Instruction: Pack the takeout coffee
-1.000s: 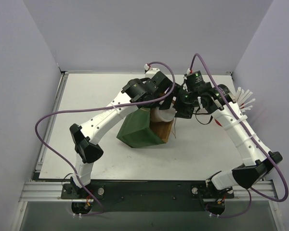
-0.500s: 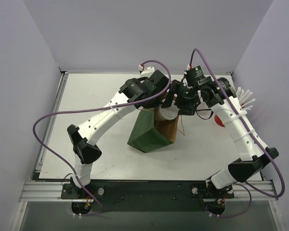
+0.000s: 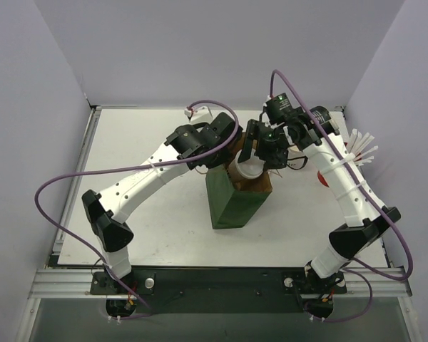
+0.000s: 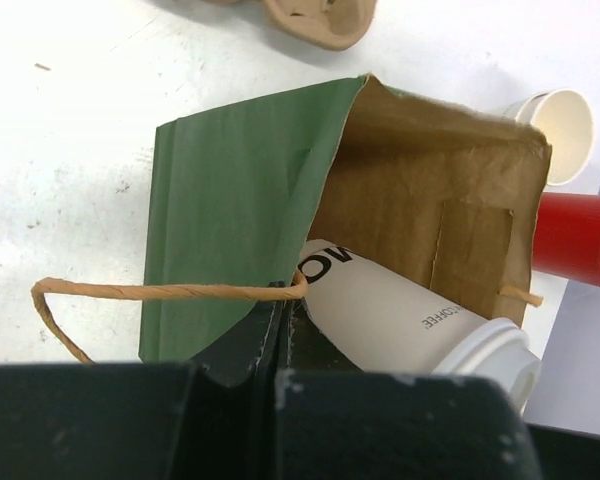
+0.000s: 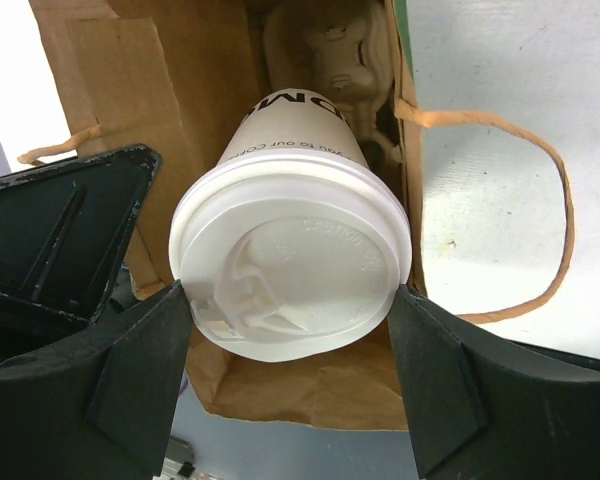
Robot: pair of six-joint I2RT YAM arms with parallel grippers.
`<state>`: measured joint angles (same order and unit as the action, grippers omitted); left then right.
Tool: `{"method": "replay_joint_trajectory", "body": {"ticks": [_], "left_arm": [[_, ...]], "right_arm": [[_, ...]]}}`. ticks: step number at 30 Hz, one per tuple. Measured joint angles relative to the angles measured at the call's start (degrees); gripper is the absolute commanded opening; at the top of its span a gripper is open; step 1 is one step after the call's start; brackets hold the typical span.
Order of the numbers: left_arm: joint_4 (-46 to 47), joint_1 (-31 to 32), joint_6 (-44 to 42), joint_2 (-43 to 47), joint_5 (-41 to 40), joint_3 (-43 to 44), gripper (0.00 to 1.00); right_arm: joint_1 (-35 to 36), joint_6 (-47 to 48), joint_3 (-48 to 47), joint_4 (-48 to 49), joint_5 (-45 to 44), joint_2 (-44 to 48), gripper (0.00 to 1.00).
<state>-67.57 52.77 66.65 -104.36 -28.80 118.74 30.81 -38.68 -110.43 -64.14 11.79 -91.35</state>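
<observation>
A white lidded coffee cup (image 5: 290, 265) is held between the fingers of my right gripper (image 5: 290, 330). It hangs tilted in the mouth of a green paper bag (image 3: 232, 199) with a brown inside (image 5: 195, 90). A brown pulp carrier (image 5: 332, 55) shows inside the bag below the cup. My left gripper (image 4: 280, 310) is shut on the bag's near rim, beside a twine handle (image 4: 160, 291). The cup's side also shows in the left wrist view (image 4: 390, 315). One small open white paper cup with a tan inside (image 4: 563, 122) stands beyond the bag.
A red cup (image 4: 580, 240) stands beside the small paper cup, and white straws (image 3: 362, 146) stick out at the table's right edge. A pulp piece (image 4: 320, 15) lies on the table beyond the bag. Both arms crowd over the bag (image 3: 246, 142).
The bag has swung from leaning left to standing with its mouth under the cup. Both grippers have turned, and the lidded cup now sits deeper in the bag's mouth.
</observation>
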Motion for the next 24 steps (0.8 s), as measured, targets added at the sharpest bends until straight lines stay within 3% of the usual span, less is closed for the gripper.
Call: {"method": "replay_joint_trajectory", "body": {"ticks": [10,24], "left_arm": [[8.17,-0.63,6.05,9.35,-0.96,-17.49,0.0],[10.25,-0.9,2.86,10.86,1.64,-19.32,0.0]], "right_arm": [[5.7,2.36,1.73,-1.51,-3.08,-1.2,0.48],[10.51,4.44,2.12,-3.82,-5.62,-7.32,0.47]]}}
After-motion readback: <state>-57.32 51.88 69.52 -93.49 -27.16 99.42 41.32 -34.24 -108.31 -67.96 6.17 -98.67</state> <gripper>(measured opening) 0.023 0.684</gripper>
